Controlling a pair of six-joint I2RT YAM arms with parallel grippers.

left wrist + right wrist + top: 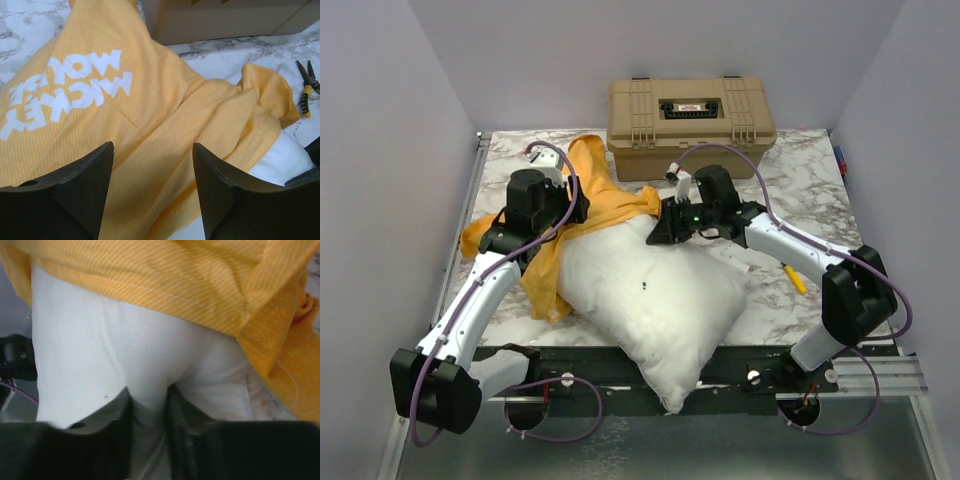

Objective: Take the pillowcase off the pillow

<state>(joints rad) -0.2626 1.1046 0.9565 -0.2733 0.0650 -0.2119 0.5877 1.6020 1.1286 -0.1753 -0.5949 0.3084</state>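
The white pillow (655, 300) lies across the middle of the table, one corner hanging over the near edge. The orange-yellow pillowcase (595, 190) is bunched over its far left end, mostly pulled off. My right gripper (660, 228) is shut on a pinched fold of the pillow (145, 385) just below the pillowcase hem (165, 290). My left gripper (560, 212) is open and empty, hovering over the pillowcase (150, 120), whose white lettering faces up at the left of the left wrist view.
A tan toolbox (690, 112) stands at the back of the marble table (800, 180). Yellow-handled pliers (306, 87) lie on the marble to the right of the pillow. Grey walls close in on the left and right sides.
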